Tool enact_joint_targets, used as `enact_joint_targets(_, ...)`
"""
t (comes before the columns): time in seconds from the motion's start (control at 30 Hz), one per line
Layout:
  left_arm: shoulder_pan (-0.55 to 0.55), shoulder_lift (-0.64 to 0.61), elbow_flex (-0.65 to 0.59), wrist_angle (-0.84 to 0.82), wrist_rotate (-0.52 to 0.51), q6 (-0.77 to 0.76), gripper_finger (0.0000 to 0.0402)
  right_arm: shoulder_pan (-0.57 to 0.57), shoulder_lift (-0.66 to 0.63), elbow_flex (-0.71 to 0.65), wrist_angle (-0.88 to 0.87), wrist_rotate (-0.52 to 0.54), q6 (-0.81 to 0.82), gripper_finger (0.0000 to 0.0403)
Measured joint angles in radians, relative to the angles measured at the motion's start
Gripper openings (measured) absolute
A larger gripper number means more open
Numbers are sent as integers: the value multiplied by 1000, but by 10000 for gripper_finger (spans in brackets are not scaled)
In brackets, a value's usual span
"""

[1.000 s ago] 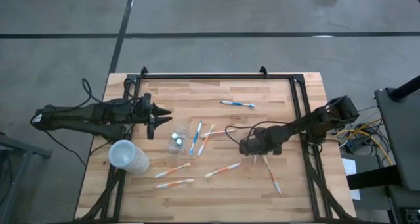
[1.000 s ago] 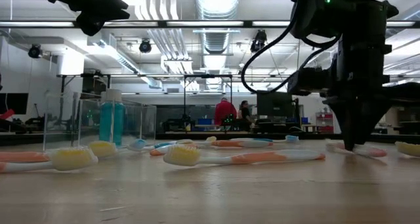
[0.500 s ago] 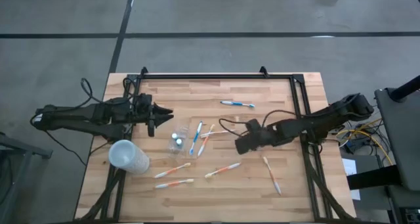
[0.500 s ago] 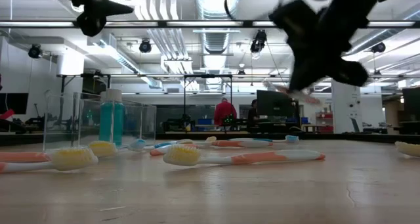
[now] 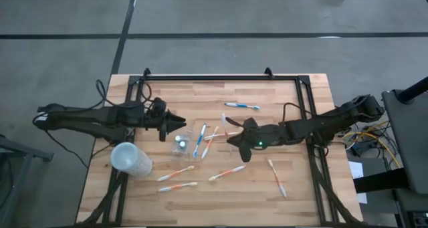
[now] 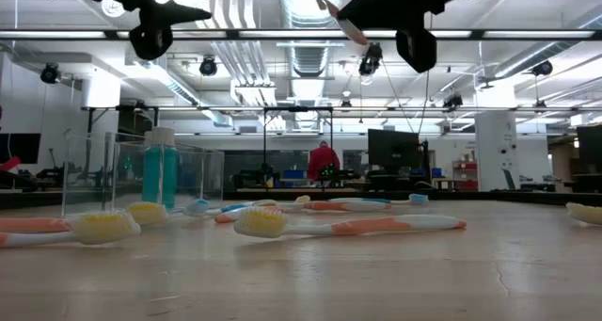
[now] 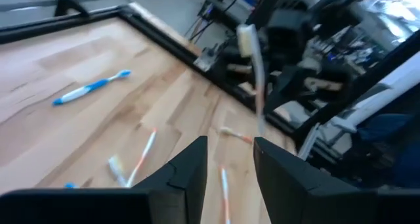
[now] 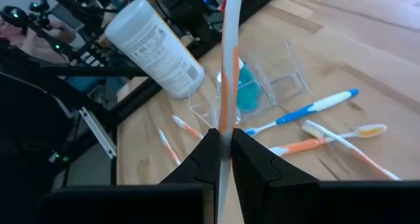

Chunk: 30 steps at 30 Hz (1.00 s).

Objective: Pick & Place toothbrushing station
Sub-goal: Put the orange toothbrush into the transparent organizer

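The clear tumbler stands on the table with the blue toothpaste tube inside it. My right gripper is just right of the tumbler, high above the table, shut on a white-orange toothbrush. My left gripper hovers open and empty just beyond the tumbler's far-left side. Several white-orange and white-blue toothbrushes lie flat on the wood, one of them blue at the far middle and one orange nearer. My right gripper pinches the toothbrush's handle between its two fingers. The fingers come roughly level from the table's right and lie across the brush. The brush is lifted clear of the table, and its long free end slants up and away past the fingers.
A larger whitish canister stands upright at the near left. A black frame rail runs along the far edge, with side rails left and right. Loose brushes lie at the near right. People stand far off in the room.
My right gripper has risen from the table at the near right with a white-orange toothbrush, gone toward the left edge and the tumbler, and turned, so the brush is lifted clear. My left gripper has moved right, toward the tumbler.
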Motion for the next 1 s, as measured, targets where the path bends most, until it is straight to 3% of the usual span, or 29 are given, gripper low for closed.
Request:
enact_joint_targets(0.47,1,60,3,188,-16,24,233,0,6,3,38,-36,-5,22)
enact_joint_targets(0.67,2,111,3,383,-36,62,240,0,6,4,136,-61,-90,22)
enact_joint_targets(1.0,1,226,3,602,-31,94,238,0,6,4,150,-60,-118,22)
